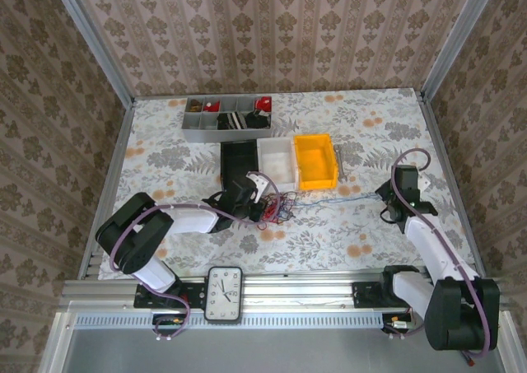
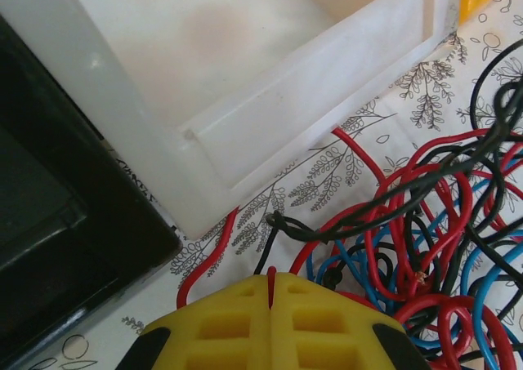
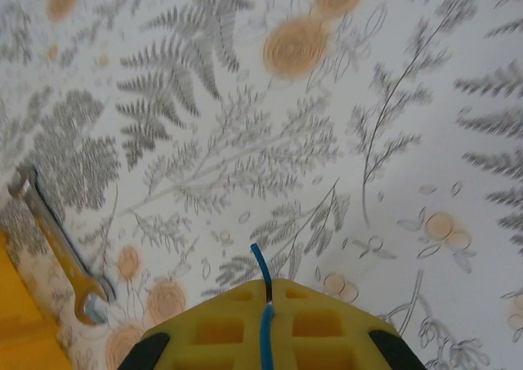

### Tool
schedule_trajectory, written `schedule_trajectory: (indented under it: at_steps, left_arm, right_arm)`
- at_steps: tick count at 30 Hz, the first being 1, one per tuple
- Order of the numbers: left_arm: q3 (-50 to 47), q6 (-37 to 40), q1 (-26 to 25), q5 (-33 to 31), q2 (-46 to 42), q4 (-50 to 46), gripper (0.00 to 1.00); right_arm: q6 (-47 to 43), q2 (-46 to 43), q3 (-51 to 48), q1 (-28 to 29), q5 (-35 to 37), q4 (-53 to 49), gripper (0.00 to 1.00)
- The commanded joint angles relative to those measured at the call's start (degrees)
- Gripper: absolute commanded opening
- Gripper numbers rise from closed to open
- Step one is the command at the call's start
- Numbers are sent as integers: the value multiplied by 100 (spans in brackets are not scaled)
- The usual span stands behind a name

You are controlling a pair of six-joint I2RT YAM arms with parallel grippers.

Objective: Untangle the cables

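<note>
We've got our left gripper (image 2: pixel 271 290) pinched tight on a red cable (image 2: pixel 270 274), with the tangled cables (image 2: pixel 425 247) just beside the white bin (image 2: pixel 245 117).

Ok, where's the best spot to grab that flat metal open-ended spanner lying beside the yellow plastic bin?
Probably mid-shank on the flat metal open-ended spanner, straight from above, gripping across its narrow width. It lies flat on the floral tablecloth, its heads are wider, and the yellow plastic bin crowds a sideways approach.

cables (image 1: pixel 278 207) — red, black, blue — one tangled clump.
</note>
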Motion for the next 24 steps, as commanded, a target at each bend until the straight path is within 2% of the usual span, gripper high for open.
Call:
schedule_trajectory:
  at_steps: [1,2,4,6,8,13,20,24]
  left_arm:
    - [-174,-57,66,-327,49,-788,0]
    - [-167,-48,65,-334,51,-781,0]
    - [-150,-20,65,-260,52,-761,0]
    - [-98,18,41,-197,75,-763,0]
    - [-19,89,-2,-130,127,-792,0]
    - [131,154,-70,-78,251,-832,0]
    - [156,180,-79,-54,305,-746,0]
    - [152,172,-85,-49,339,-719,0]
  right_arm:
    - [-43,199,33,14,-447,-106,4]
    - [-31,245,15,29,-528,-71,11]
    - [-60,304,26,152,-607,-57,38]
    - [-238,266,86,383,-538,-26,51]
    - [-515,196,235,750,-312,-36,56]
    - [-1165,193,697,1901,351,-166,59]
    - [-1500,945,812,2972,-1109,388,56]
    - [-1430,1321,780,3436,-1047,221,56]
